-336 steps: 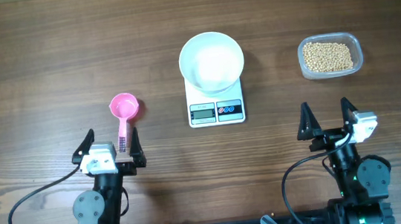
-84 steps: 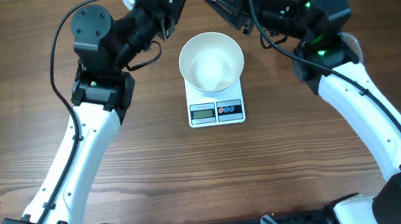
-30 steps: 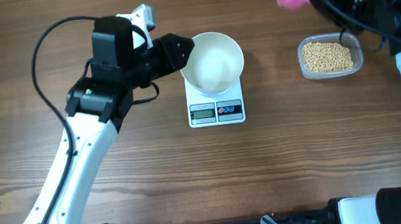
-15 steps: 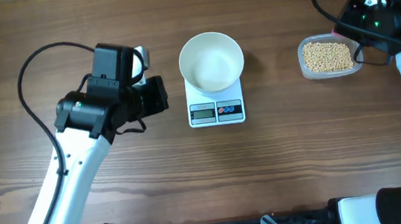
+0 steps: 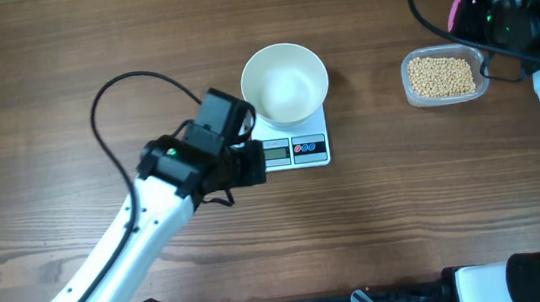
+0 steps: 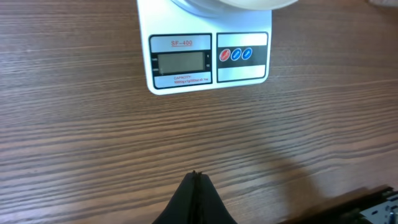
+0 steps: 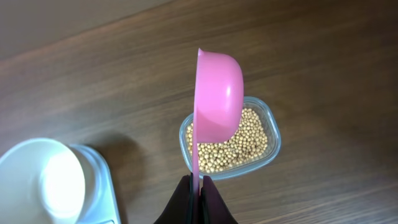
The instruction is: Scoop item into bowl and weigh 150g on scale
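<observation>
Pink scoop [image 7: 219, 93] on edge — cup points away from right tool [image 7: 198, 180].

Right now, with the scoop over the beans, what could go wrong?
The right tool pinches the pink scoop by its thin handle alone, so digging into the beans could twist it and scatter them past the clear tub. The scale shows a blank-looking display; weighing before it is switched on and zeroed would mislead.

left fingers [image 6: 185, 208] pressed together, empty; right fingers [image 7: 212, 206] pinch the pink scoop [image 7: 217, 93] handle.
</observation>
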{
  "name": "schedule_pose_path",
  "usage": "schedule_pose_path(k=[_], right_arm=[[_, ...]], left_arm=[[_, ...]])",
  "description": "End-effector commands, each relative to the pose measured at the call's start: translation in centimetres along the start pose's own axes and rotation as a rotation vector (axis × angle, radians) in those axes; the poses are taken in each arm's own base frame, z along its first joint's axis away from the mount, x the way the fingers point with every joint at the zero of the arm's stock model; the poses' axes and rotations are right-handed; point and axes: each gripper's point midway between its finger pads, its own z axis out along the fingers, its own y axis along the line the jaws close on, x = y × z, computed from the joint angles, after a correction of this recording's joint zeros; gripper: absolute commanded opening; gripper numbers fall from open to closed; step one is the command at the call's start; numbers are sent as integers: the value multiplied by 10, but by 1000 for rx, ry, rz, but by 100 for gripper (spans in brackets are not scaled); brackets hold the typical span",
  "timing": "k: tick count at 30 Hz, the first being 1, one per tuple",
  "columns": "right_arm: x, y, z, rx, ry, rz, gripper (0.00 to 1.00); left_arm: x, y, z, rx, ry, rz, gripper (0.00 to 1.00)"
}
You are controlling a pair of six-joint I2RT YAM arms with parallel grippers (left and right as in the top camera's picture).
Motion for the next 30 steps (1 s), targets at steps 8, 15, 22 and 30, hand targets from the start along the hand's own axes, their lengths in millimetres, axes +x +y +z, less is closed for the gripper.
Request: schedule_pose_path(k=[8, 15, 22, 30], right_arm=[[-4, 37, -4, -217, -36, -331, 4], [2, 36, -4, -238, -5, -274, 4], [1, 36, -4, -238, -6, -271, 4], [7, 33, -3, -224, 16, -277, 4]], left_arm=[[-32, -24, 36, 41, -88, 28, 4], [-30, -12, 56, -24, -56, 19, 4], [-19, -14, 13, 31, -131, 62, 4], [-22, -17, 63, 118, -181, 46, 4]])
